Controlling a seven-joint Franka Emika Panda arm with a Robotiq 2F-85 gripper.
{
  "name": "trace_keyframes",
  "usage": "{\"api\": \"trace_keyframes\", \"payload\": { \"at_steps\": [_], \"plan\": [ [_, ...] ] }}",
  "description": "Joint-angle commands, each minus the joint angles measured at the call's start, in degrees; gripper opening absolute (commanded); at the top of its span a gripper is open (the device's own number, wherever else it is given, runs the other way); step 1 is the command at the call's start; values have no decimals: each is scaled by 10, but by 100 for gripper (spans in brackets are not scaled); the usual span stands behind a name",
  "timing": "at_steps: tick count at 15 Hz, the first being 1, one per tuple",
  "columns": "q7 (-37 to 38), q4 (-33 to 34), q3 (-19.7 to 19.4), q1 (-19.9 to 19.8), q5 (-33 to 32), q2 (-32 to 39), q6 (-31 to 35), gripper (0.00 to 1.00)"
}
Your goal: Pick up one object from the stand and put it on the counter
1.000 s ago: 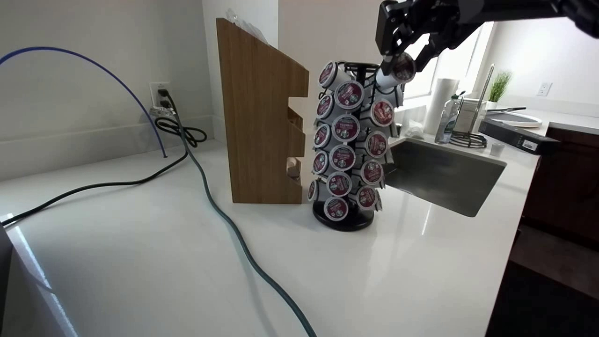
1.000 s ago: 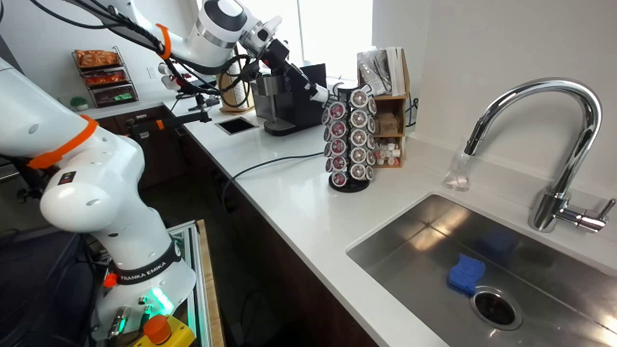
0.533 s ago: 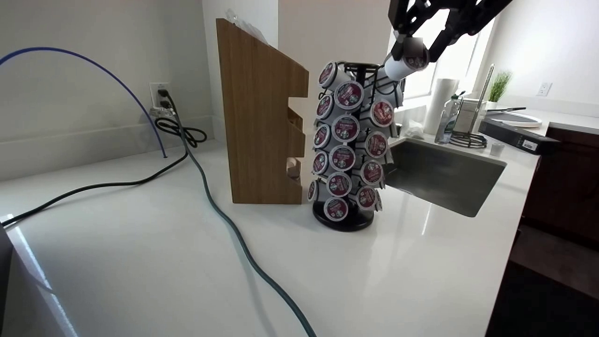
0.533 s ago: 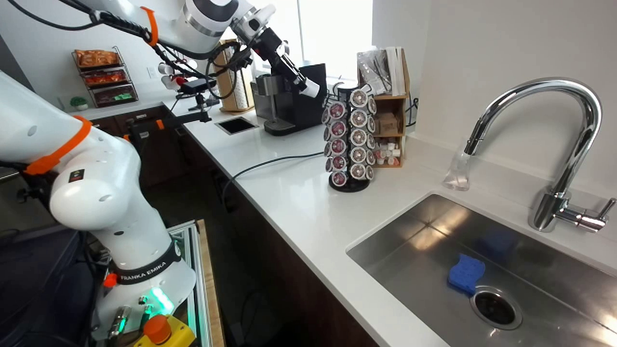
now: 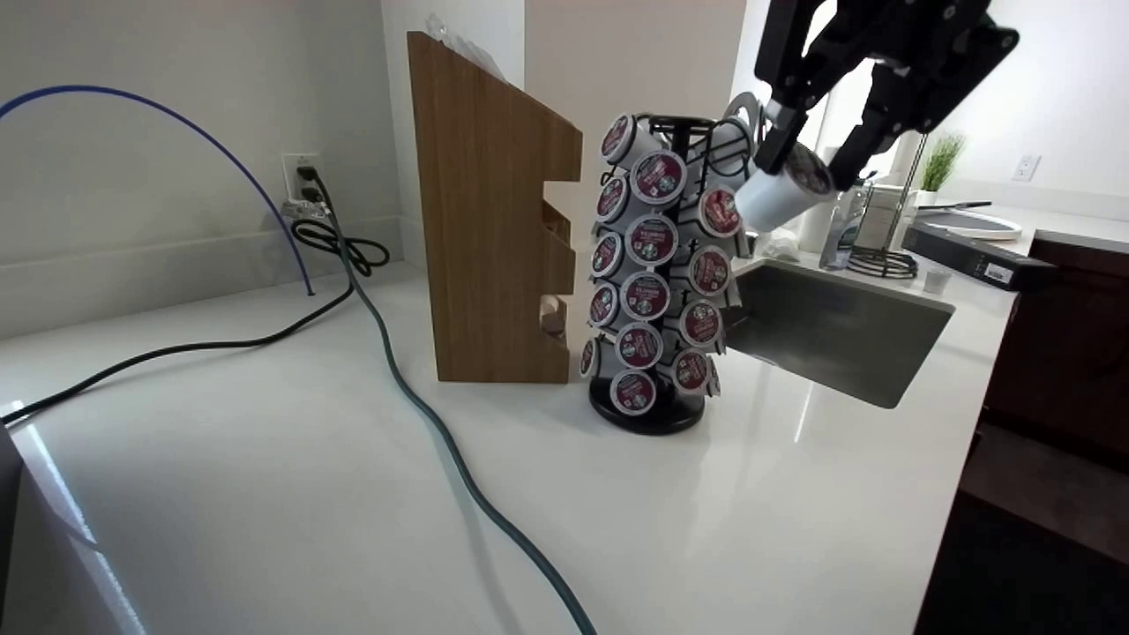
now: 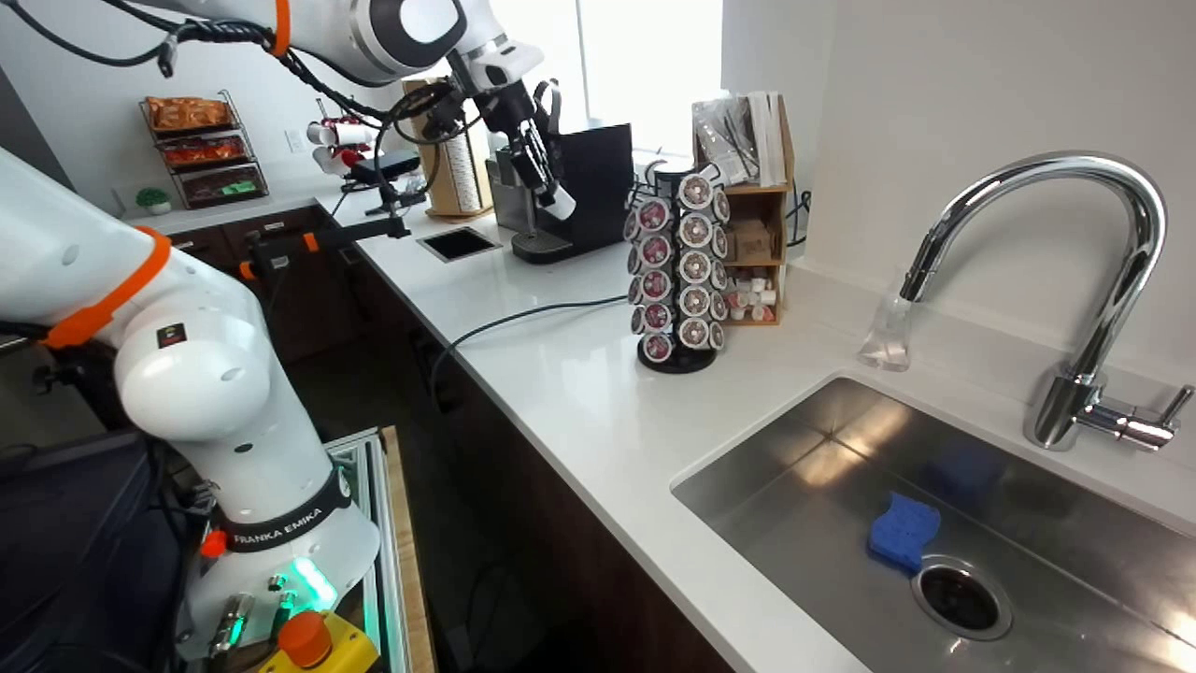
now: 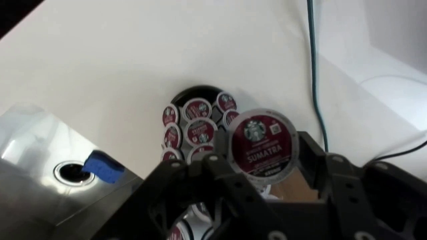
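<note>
1. While the gripper (image 7: pixel 263 143) is sinking away, its jaws, parted by the rim, are carrying the coffee pod (image 7: pixel 262 153), centre right in the wrist view
2. Its long axis is slanting, base (image 5: pixel 762 210) pointing lower left in an exterior view
3. Beyond the mid-frame stand (image 7: pixel 196 91), the upper-left counter (image 7: pixel 100 50) is apparently awaiting placement

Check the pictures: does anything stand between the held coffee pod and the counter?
Nothing visible stands between the pod in the gripper and the counter below; the rack is to one side, not underneath.
</note>
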Motion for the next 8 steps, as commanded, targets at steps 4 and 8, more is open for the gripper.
{"api": "trace_keyframes", "payload": {
  "at_steps": [4, 8],
  "plan": [
    [-129, -43, -47, 26, 172, 10, -63, 29],
    [-194, -50, -59, 24, 260, 36, -110, 29]
  ]
}}
